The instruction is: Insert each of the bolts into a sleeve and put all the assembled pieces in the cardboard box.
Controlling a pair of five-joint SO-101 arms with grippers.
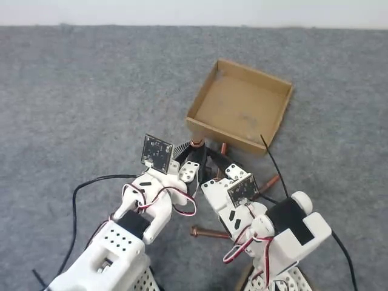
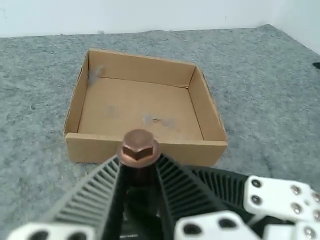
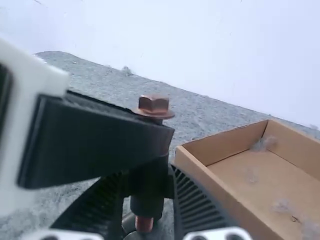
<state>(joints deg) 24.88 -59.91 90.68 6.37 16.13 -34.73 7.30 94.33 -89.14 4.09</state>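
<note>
— Where is your copper hex-head bolt [image 2: 138, 146]?
— Upright in the black sleeve [image 3: 147, 182], just before the open cardboard box [image 2: 100, 148]. Your left claw [image 2: 139, 164] and right claw [image 3: 148, 192] both pinch that sleeve.

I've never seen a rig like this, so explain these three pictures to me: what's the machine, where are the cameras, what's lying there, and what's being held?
These are two white robot arms, each ending in a gripper. One picture looks down from a fixed camera above; the other two come from cameras on the arms' wrists. On the grey carpet sits an open cardboard box, with loose bolts nearer the arms. The left gripper is shut on a dark sleeve with a copper bolt through it, just in front of the box. The right gripper is close against the same piece.
</note>
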